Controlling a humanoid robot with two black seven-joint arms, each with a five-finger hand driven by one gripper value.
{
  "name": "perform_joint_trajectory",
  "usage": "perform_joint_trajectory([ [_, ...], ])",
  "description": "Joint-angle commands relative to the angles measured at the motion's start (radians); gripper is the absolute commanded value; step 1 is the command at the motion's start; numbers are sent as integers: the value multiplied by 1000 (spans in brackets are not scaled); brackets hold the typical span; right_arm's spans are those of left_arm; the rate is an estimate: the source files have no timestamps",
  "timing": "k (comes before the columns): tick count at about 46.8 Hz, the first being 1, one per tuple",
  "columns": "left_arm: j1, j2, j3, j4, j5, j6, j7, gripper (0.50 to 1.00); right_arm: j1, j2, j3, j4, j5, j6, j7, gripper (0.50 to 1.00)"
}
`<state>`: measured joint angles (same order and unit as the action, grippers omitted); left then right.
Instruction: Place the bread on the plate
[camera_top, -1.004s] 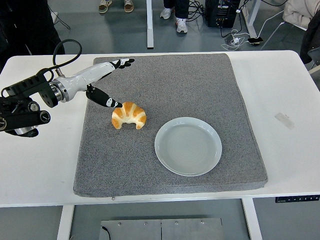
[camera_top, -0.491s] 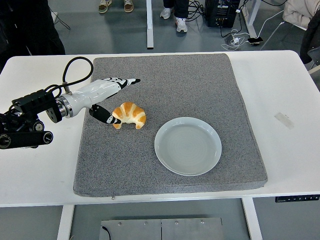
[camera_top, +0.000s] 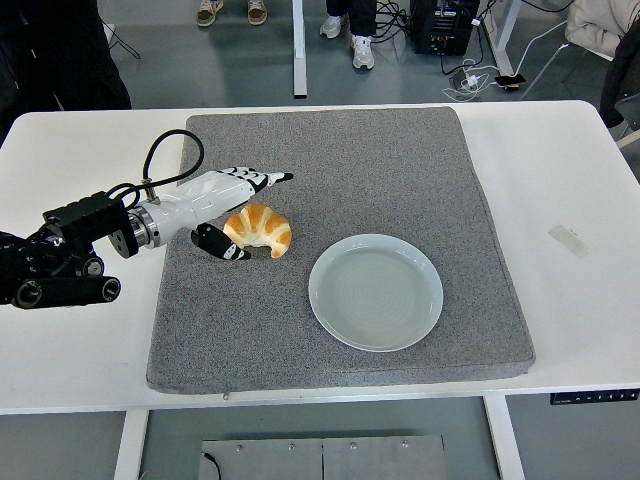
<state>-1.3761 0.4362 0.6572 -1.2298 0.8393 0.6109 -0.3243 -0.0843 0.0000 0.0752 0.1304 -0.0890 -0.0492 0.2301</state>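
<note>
Looking down from the head camera, the left hand (camera_top: 228, 205) reaches in from the left and brackets the croissant (camera_top: 259, 229): fingers (camera_top: 262, 179) stretched out just past its far side, thumb (camera_top: 222, 246) tucked against its near left end. It's open around the bread, not clamped on it yet. The croissant sits flat on the gray mat (camera_top: 400, 160), just up and left of the pale plate (camera_top: 376, 292), not touching it. The mat lies on the white table (camera_top: 580, 170). Shoes of people show along the top edge.
</note>
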Motion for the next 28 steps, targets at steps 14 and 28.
perform_joint_trajectory([
  [14, 29, -54, 13, 79, -3, 0, 1, 975, 0, 0, 0, 0, 0, 0, 0, 1000],
  [28, 52, -86, 6, 127, -11, 0, 2, 975, 0, 0, 0, 0, 0, 0, 0, 1000],
])
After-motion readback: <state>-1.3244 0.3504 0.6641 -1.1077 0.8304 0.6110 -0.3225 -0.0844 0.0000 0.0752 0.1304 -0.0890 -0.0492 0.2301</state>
